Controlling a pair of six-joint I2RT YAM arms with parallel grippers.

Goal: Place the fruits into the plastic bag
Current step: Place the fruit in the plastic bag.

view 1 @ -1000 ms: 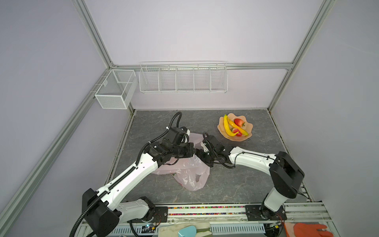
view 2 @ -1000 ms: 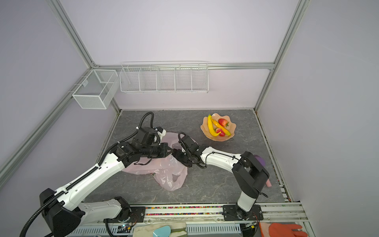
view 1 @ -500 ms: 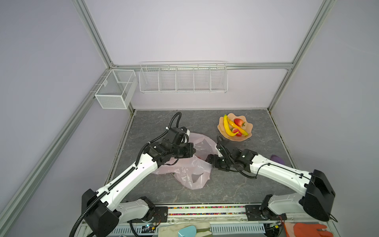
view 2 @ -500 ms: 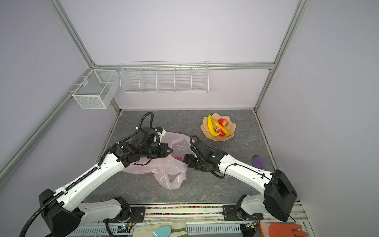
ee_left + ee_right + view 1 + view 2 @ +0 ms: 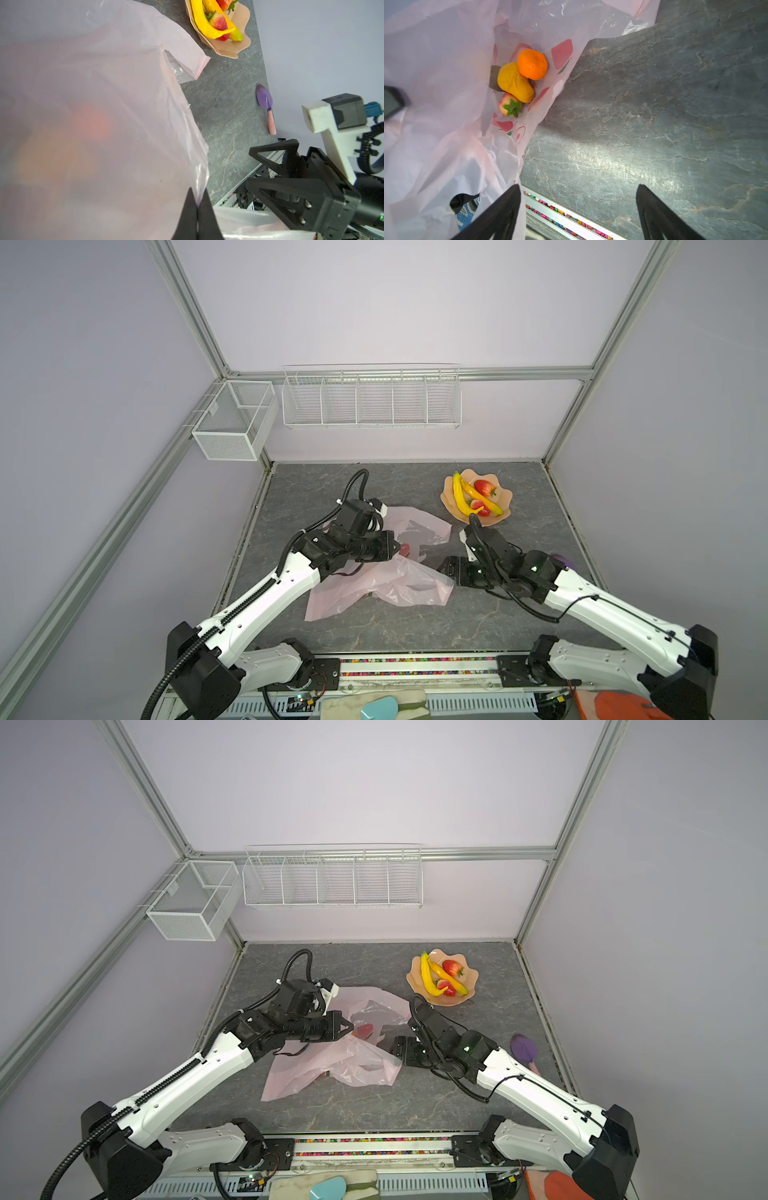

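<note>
Right wrist view: right end effector [image 5: 578, 188] released; left end effector [image 5: 197, 199] clenched on plastic bag [image 5: 446, 145] holding tangerine [image 5: 532, 64], pear [image 5: 515, 83], strawberry [image 5: 509, 107]; bowl [image 5: 505, 498] at bag's two o'clock.

The plastic bag [image 5: 436, 155] is thin, crinkly, translucent film — the table [image 5: 654, 104] matt, veined grey stone-look.

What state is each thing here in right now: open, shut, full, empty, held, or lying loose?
plastic bag: edge lifted, mouth open, partly filled.
left gripper: shut on the bag's edge.
right gripper: open, empty.
tangerine: inside the bag.
pear: inside the bag.
strawberry: inside the bag.
bowl: holding two bananas and two strawberries.
toy trowel: lying flat, untouched.
</note>
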